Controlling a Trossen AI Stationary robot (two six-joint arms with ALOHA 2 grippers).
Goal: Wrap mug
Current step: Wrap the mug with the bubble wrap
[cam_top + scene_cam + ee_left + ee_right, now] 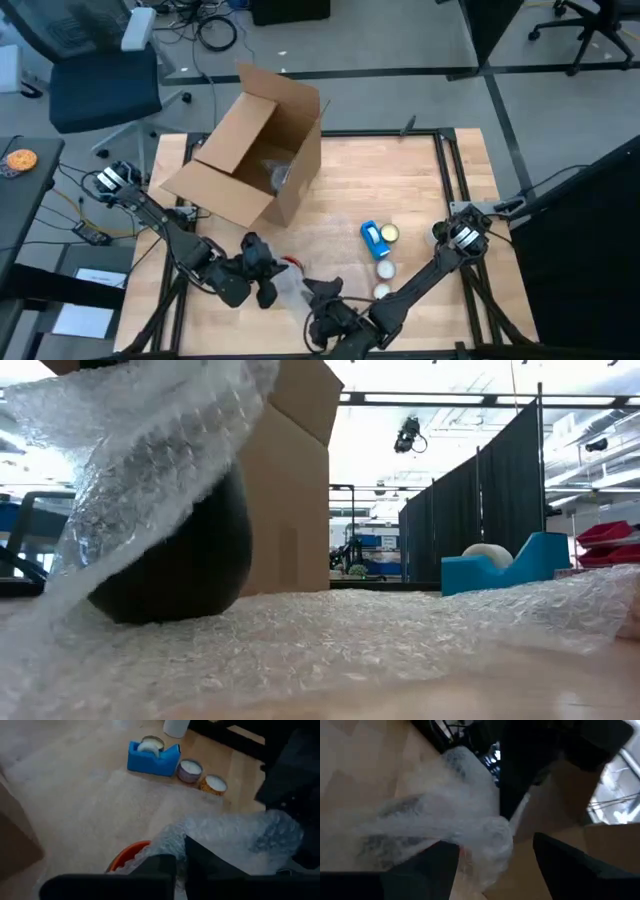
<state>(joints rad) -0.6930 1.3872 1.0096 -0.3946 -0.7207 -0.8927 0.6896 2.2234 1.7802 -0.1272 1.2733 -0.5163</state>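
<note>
A sheet of clear bubble wrap [291,288] lies bunched near the table's front edge, between my two grippers. The orange mug [127,859] is under it, and only part of its rim shows. In the low view the wrap [150,470] drapes over a dark rounded shape [180,565] and spreads over the table. My left gripper [262,280] is at the wrap's left side, shut on it. My right gripper [495,865] stands open at the wrap's right side, with a gathered bunch of wrap [470,832] between its fingers. My left gripper pinches a gathered fold of the bubble wrap [181,851] between its two fingers, just over the mug's rim. The wrap rises loosely from the hold and is slack. My right gripper has wrap against one finger [437,862], but I cannot tell whether it touches.
An open cardboard box [255,150] stands upright at the far left of the table. A blue tape dispenser [373,238] and several small round tins [386,268] sit right of centre. The wooden table [400,170] shows bare behind them.
</note>
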